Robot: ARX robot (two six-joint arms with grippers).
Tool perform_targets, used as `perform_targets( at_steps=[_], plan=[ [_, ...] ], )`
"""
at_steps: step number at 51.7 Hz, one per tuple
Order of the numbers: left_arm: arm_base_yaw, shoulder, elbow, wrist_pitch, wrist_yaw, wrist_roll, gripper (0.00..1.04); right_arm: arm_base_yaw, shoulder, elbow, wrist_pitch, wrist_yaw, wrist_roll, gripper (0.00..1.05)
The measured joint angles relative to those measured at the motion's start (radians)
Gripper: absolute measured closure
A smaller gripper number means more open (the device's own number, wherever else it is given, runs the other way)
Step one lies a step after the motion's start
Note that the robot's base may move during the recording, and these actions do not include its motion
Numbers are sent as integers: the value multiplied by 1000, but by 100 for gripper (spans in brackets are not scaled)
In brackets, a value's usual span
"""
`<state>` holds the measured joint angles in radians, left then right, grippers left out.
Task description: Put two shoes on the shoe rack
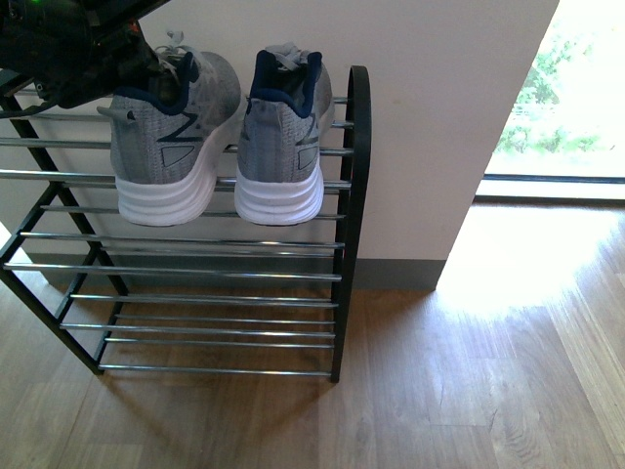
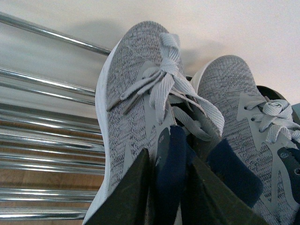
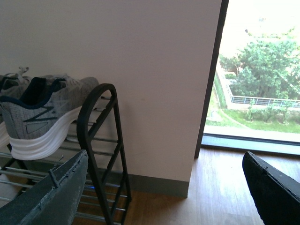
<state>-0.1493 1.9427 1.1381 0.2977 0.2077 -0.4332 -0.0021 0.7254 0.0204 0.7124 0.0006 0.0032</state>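
Observation:
Two grey knit sneakers with white soles sit side by side, heels toward me, on an upper tier of the shoe rack (image 1: 356,195). My left gripper (image 1: 156,76) is slightly open around the dark blue collar of the left sneaker (image 1: 171,147); the right sneaker (image 1: 283,137) stands free beside it. In the left wrist view the gripper (image 2: 171,187) is around the blue lining of the left sneaker (image 2: 131,93), with the other sneaker (image 2: 243,103) alongside. My right gripper (image 3: 164,197) hangs open and empty off the rack's right end (image 3: 101,136), apart from the nearest sneaker (image 3: 42,117).
The rack stands against a pale wall (image 1: 439,117) with a grey skirting board (image 1: 400,276). Lower tiers of silver rods (image 1: 195,318) hold nothing. Wooden floor (image 1: 469,391) spreads to the right, toward a bright glass door (image 1: 576,98).

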Motion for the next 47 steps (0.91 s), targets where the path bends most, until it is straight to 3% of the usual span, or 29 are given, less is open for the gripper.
perform_targets(
  at_steps=[16, 20, 24, 33, 42, 47],
  plan=[
    [-2, -129, -85, 19, -113, -4, 34, 0, 0, 0, 0, 0, 0, 9],
    [-2, -201, -148, 39, -154, -21, 16, 0, 0, 0, 0, 0, 0, 9],
    [-2, -250, -191, 55, -185, -29, 8, 0, 0, 0, 0, 0, 0, 9],
    [3, -438, -303, 86, -300, -40, 9, 0, 0, 0, 0, 0, 0, 9],
    [69, -680, -459, 115, -520, 16, 9, 0, 0, 0, 0, 0, 0, 9],
    [127, -784, -575, 168, -524, 35, 9, 0, 0, 0, 0, 0, 0, 9]
  ],
)
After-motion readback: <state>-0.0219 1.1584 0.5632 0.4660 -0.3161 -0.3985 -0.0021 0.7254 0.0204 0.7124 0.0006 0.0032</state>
